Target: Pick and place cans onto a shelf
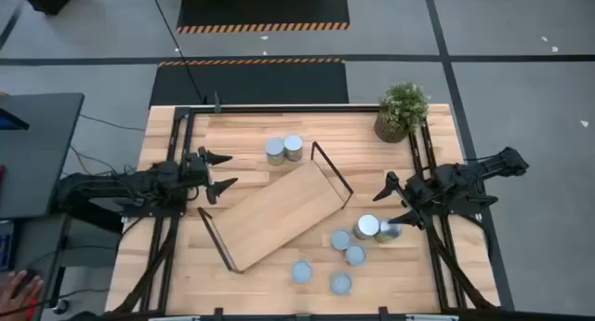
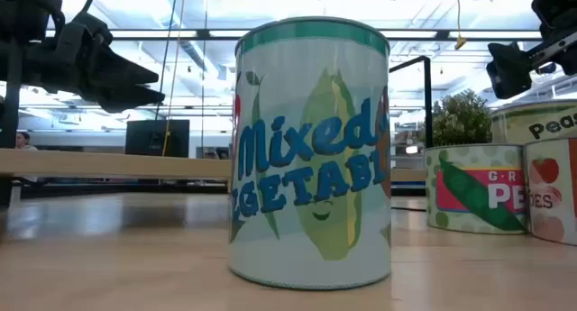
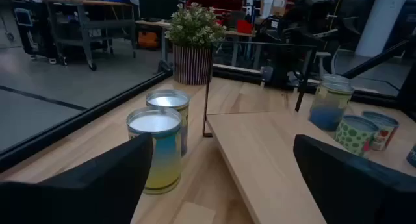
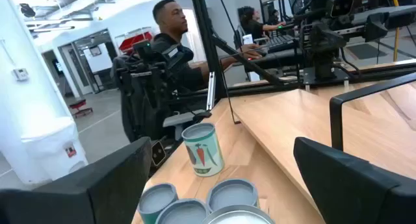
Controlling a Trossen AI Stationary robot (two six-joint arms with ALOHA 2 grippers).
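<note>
The shelf (image 1: 279, 214), a light-wood board on black loop frames, stands slantwise at the table's middle. Two cans (image 1: 284, 150) stand upright on the table just beyond its far side. Several more cans (image 1: 355, 247) stand upright near its right end, one of them taller than the others. My left gripper (image 1: 229, 170) hovers open off the shelf's left end, pointing toward the two far cans (image 3: 159, 143). My right gripper (image 1: 392, 200) hovers open to the right of the shelf, just beyond the taller can, with cans (image 4: 201, 201) under its fingers. Neither gripper holds anything.
A potted plant (image 1: 402, 112) stands at the table's far right corner. One can (image 2: 311, 153) stands close to the near edge. Black rails (image 1: 172, 163) run along the left and right sides. People sit beyond the table in the right wrist view.
</note>
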